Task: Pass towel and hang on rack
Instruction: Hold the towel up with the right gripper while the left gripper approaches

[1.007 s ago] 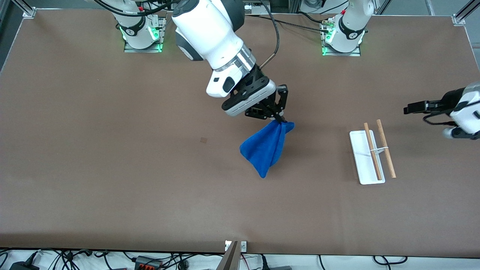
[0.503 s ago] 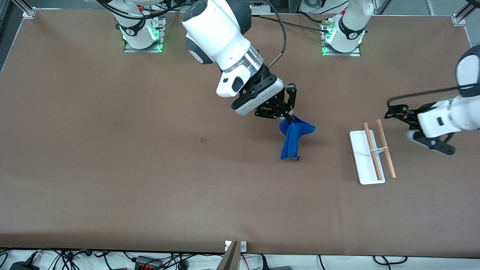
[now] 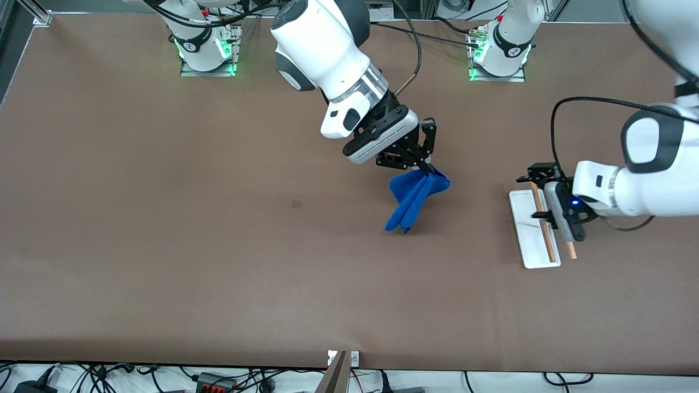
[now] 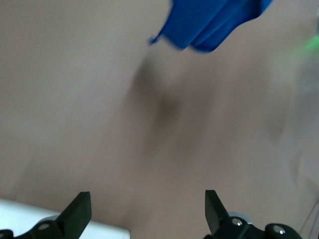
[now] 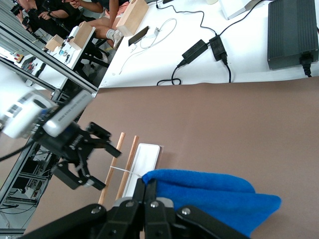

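Observation:
My right gripper [image 3: 427, 170] is shut on a top corner of the blue towel [image 3: 410, 201], which hangs in folds above the middle of the table. In the right wrist view the shut gripper [image 5: 150, 187] pinches the towel [image 5: 214, 199]. The rack [image 3: 534, 255] stands toward the left arm's end of the table, with its white base and two wooden rods, and also shows in the right wrist view [image 5: 147, 158]. My left gripper [image 3: 533, 196] is open and empty over the rack. In the left wrist view the open gripper [image 4: 146, 214] faces the towel [image 4: 214, 20], which hangs apart from it.
The brown table top [image 3: 218, 262] holds a small dark mark [image 3: 296, 203]. Cables and power bricks lie off the table's edge nearest the front camera. The left gripper [image 5: 79, 158] shows beside the rack in the right wrist view.
My left arm has swung in from the table's end to over the rack. My right gripper has carried the towel toward the rack, and the towel has swung and folded narrower.

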Controlling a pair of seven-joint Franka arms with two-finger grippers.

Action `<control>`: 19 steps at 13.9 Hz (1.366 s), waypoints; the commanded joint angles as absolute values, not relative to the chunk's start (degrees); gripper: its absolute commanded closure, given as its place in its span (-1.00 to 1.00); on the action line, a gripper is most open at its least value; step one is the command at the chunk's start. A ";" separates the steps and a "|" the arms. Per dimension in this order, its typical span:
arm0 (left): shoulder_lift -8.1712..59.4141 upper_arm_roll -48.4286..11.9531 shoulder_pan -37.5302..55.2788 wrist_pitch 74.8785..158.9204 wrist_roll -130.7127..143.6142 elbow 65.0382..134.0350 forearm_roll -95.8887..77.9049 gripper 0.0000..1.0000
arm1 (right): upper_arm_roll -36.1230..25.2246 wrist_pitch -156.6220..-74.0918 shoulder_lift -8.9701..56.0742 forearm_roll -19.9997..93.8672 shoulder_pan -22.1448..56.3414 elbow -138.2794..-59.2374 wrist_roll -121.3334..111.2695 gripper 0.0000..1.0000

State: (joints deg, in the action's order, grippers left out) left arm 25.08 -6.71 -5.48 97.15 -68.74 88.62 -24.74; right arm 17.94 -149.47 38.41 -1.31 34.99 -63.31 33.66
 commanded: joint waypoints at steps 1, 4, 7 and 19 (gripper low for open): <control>28.37 -8.25 -5.36 97.47 -80.03 88.50 -32.66 -1.00 | 17.75 -150.03 39.37 -1.23 35.68 -61.52 34.37 1.00; 32.59 -8.70 -5.36 99.48 -89.61 88.51 -40.15 -1.00 | 17.75 -150.03 39.37 -1.41 35.60 -61.52 34.37 1.00; 35.50 -9.49 -4.40 102.29 -98.24 88.68 -44.03 -1.00 | 17.75 -150.03 39.46 -1.41 35.60 -61.61 34.37 1.00; 42.10 -10.46 -0.70 110.92 -120.14 92.37 -62.67 -1.00 | 17.67 -150.47 39.46 -1.58 35.68 -61.96 34.28 1.00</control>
